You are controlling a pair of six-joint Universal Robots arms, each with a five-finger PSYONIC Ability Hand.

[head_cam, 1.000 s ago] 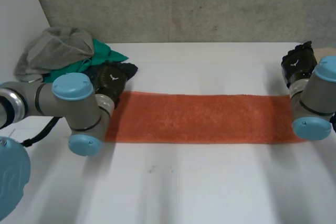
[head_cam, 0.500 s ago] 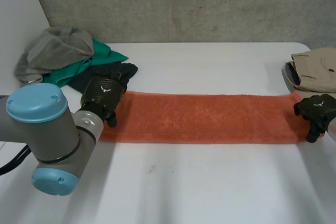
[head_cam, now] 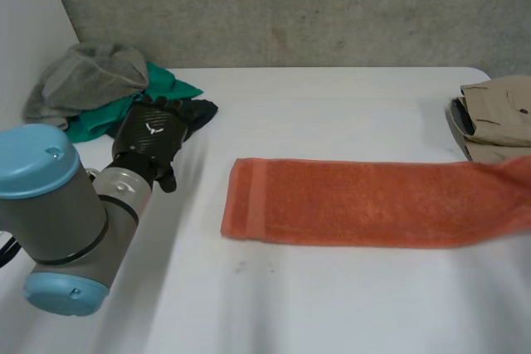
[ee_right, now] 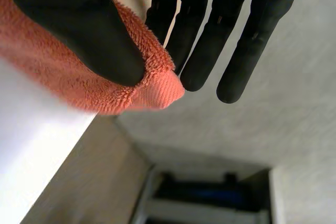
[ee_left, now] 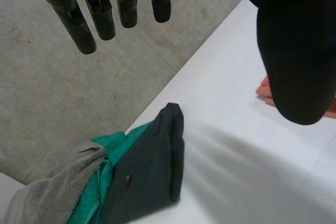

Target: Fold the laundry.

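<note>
The left hand (head_cam: 152, 134) has let go of the orange towel (head_cam: 365, 202) and now hangs relaxed at 9 o'clock. The right hand (ee_right: 79, 30) pinches the towel's end and has dragged it toward 3 o'clock on the table (head_cam: 332, 304). The fold is probably not yet begun.

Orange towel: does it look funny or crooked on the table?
A little. One end of the orange towel is pinched by the right hand past the table edge, while the other end lies loose. The left hand is open, holding nothing, by the clothes pile.
</note>
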